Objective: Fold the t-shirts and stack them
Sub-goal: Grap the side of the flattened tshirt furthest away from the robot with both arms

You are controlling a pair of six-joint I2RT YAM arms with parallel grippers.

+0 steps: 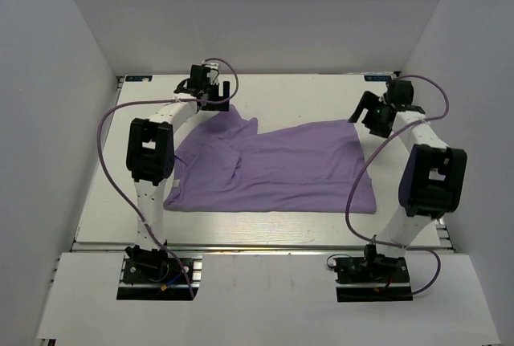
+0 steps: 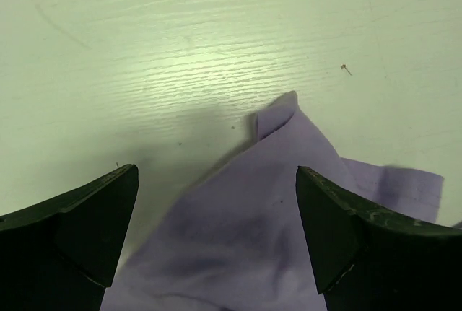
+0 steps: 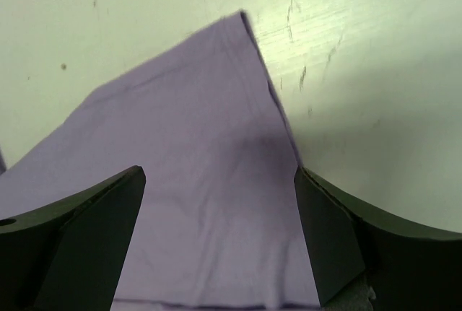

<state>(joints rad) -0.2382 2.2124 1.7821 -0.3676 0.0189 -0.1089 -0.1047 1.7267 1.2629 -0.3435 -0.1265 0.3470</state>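
Both wide open, left claw (image 2: 216, 174) and right claw (image 3: 219, 172) over t-shirt (image 1: 281, 169) corners near the counter's (image 1: 321, 93) far edge; a shallow pinch might miss cloth.

One lavender t-shirt (image 1: 281, 171) lies flat on the table (image 1: 321, 93), about in the middle, spread wide from left to right. Its near edge runs straight and tidy. The right half is smooth, a single even sheet ending in a sharp far corner and a clean right edge. The left half is messier (that's where the cloth doubles over itself): a fold ridge runs across it, creases gather around it, and a peak of cloth pokes toward the far side, its small tip curled over. It is plain, soft purple cloth throughout, faintly wrinkled.
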